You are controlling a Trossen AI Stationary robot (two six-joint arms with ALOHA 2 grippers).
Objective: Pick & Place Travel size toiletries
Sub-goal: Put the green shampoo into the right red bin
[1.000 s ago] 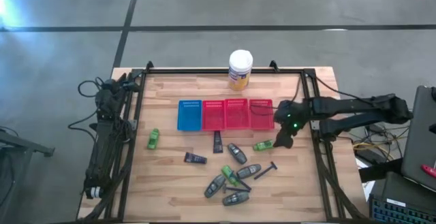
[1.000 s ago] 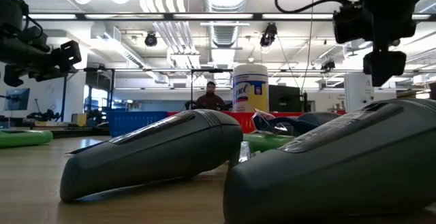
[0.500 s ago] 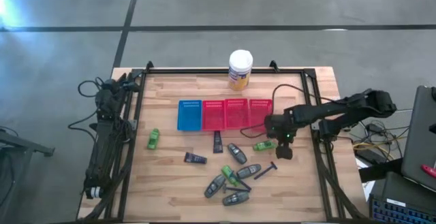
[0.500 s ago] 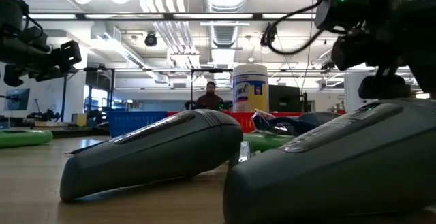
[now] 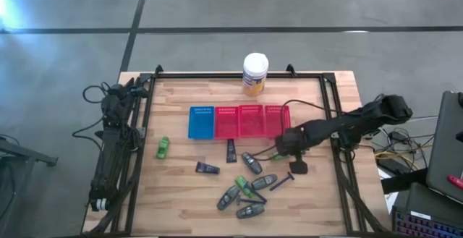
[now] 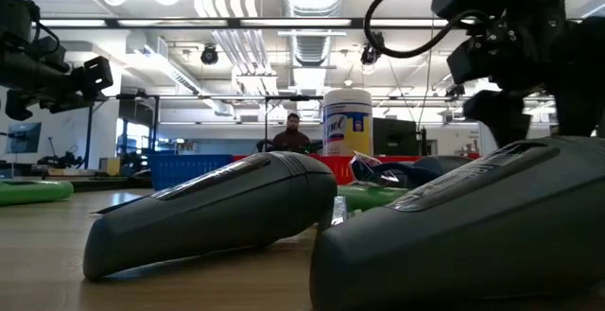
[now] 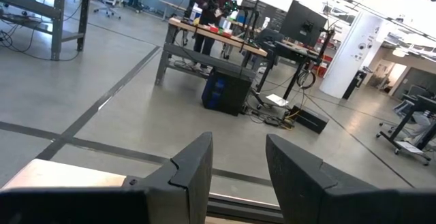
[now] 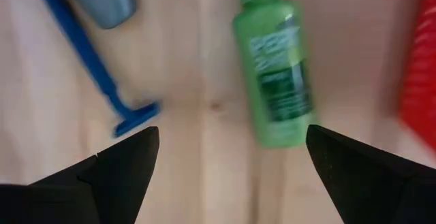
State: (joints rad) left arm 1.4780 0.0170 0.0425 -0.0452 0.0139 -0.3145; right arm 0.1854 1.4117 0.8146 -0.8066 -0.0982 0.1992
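Note:
My right gripper (image 8: 228, 146) is open and points down over a bright green mini bottle (image 8: 272, 74) that lies on its side on the wood, near the red basket (image 8: 419, 81). The fingers stand short of the bottle and do not touch it. In the high view my right gripper (image 5: 286, 146) covers this bottle. Other toiletries lie loose on the table: a green bottle (image 5: 163, 147), a dark blue tube (image 5: 207, 168), a black tube (image 5: 231, 150), grey oval tubes (image 5: 252, 163), and a thin stick (image 5: 282, 182). My left gripper (image 7: 235, 169) is open, parked at the table's left edge.
A blue basket (image 5: 202, 122) and a row of red baskets (image 5: 249, 121) stand mid-table, with the white-lidded yellow canister (image 5: 255, 74) at the far edge. Two grey tubes (image 6: 217, 212) fill the low view's foreground. A person stands in the room far behind the table.
My right gripper has moved toward the table's left edge and down, ending low over the green bottle by the red baskets. Nothing on the table has shifted.

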